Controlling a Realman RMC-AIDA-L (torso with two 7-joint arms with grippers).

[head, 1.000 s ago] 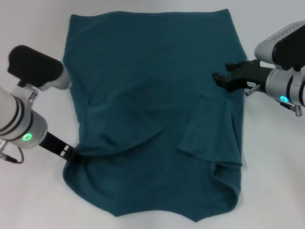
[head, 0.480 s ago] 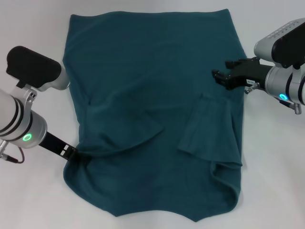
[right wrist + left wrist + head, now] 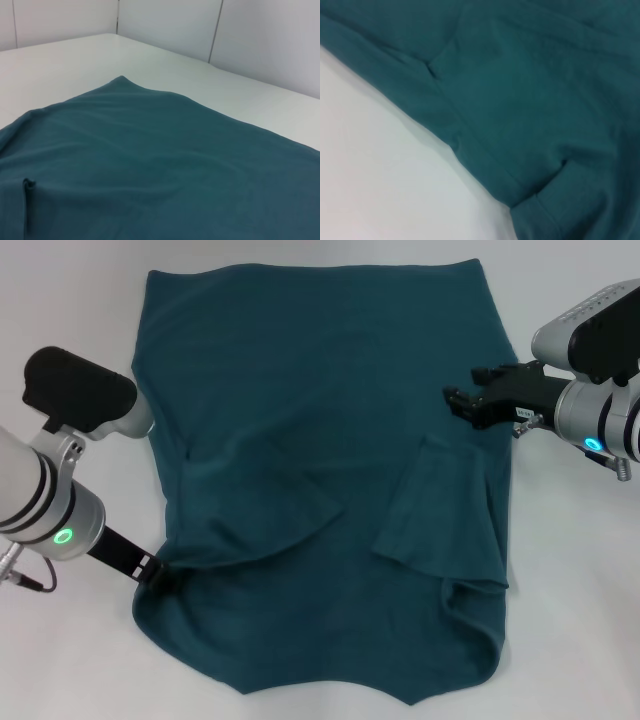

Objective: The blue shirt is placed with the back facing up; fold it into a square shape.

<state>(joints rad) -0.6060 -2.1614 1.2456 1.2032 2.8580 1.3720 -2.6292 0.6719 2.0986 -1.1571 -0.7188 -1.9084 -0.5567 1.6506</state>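
1. The desk is a plain white surface that carries everything; bare desk shows all round the cloth.
2. The blue shirt lies spread across the middle of the desk, much bigger than either end effector. Both sleeves are folded inward onto the body, the right one as a flap, and the near hem is rumpled. No print shows.
3. The left arm has shifted a little toward the robot and slightly inward over the last second, while the cloth looks unchanged. I judge it is settling its hold, not yet lifting.
4. The right end effector hovers over the shirt's right edge beside the folded sleeve, with its two fingers apart and nothing between them. It has barely moved.
5. The left end effector sits at the shirt's left edge near the hem, touching the fabric. Whether its fingers are together on the cloth I cannot tell.
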